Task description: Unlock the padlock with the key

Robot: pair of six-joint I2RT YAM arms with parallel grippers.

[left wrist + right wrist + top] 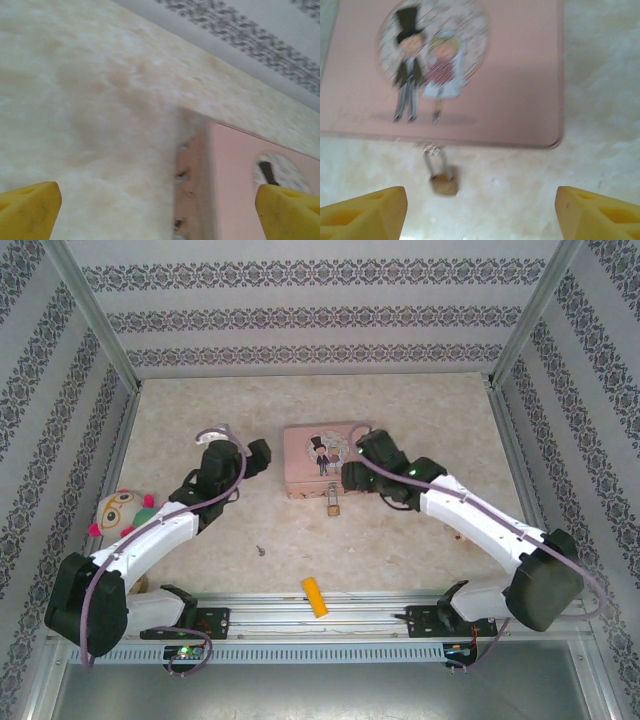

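The tiny brass padlock (332, 506) hangs by its silver shackle from the front latch of a pink illustrated tin (318, 458) and lies on the table. In the right wrist view the padlock (443, 183) sits just ahead of my open right gripper (480, 215), a little left of centre, with nothing between the fingers. That gripper (352, 476) hovers at the tin's right front corner. My left gripper (256, 456) is wide open at the tin's left side, and the tin's left edge (197, 185) lies beyond its fingertips (30, 210). A tiny dark speck, apparently the key (261, 550), lies on the table well in front of the tin.
A yellow rectangular block (315, 597) lies near the front rail. A round plush toy (122, 512) rests at the left beside the left arm. Patterned walls close in the table (420, 430) on three sides.
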